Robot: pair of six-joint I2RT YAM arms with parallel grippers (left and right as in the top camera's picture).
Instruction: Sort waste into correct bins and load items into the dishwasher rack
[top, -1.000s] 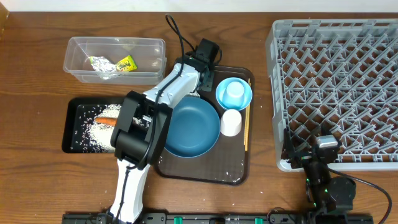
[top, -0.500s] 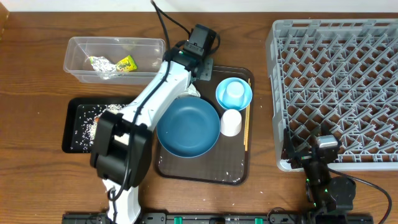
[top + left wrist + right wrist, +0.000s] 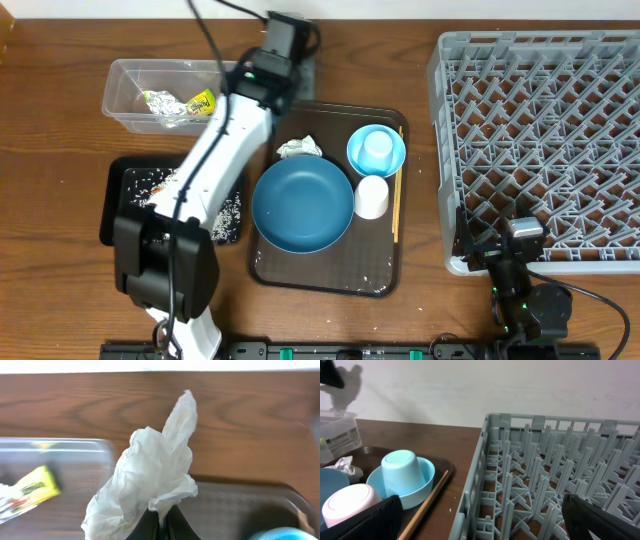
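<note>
My left gripper (image 3: 283, 40) is shut on crumpled white tissue (image 3: 150, 475) and holds it up above the table, beyond the back edge of the brown serving tray and just right of the clear tub (image 3: 185, 95). Its closed fingertips show at the bottom of the left wrist view (image 3: 162, 512). The tub holds the yellow wrapper (image 3: 203, 102) and silver foil (image 3: 160, 103). The black tray (image 3: 125, 225) holds rice; my arm hides the carrot. The dark blue bowl (image 3: 302, 207), light blue bowl (image 3: 392, 160), white cup (image 3: 371, 196) and chopsticks (image 3: 397, 195) sit on the serving tray. My right gripper (image 3: 520, 250) is open and empty at the rack's (image 3: 540, 130) front edge.
A crumpled silvery-white piece (image 3: 298, 148) lies on the brown serving tray (image 3: 330, 275) behind the dark blue bowl. A light blue cup (image 3: 376, 148) stands upside down in the light blue bowl. Rice grains dot the tray's front. The rack (image 3: 545, 460) fills the right side.
My left arm has swung from the serving tray back and left toward the clear tub, carrying the tissue up. The right arm has not moved.
</note>
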